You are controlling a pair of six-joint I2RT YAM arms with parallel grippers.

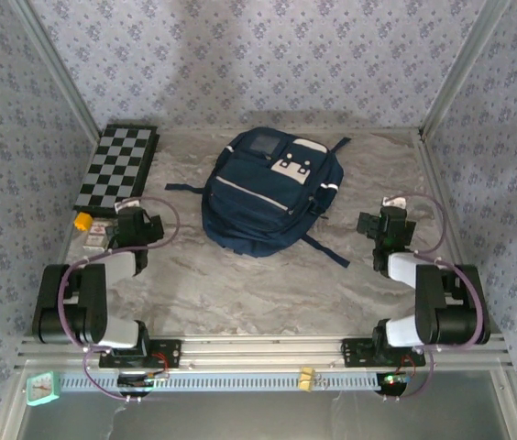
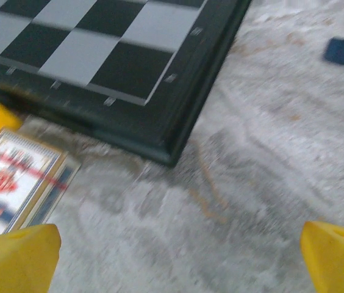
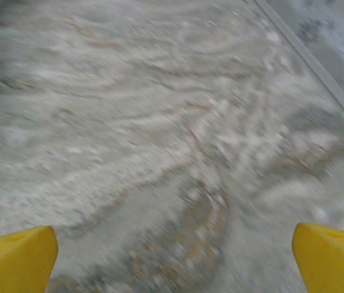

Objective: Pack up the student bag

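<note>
Even daylight (wrist views blurred)

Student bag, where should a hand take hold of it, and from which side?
Probably the dark strap trailing from the near right corner of the student bag, approached from the right by the open right hand. The bag lies flat and wide, too broad to pinch, while that strap lies loose and thin on the table.

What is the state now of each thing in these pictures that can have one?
student bag: lies flat on the table, front up, no gripper on it; zips too small to judge.
chessboard: lies flat, squares up, at the far left.
card box: lies flat beside the chessboard.
left gripper: open, empty.
right gripper: open, empty.
</note>
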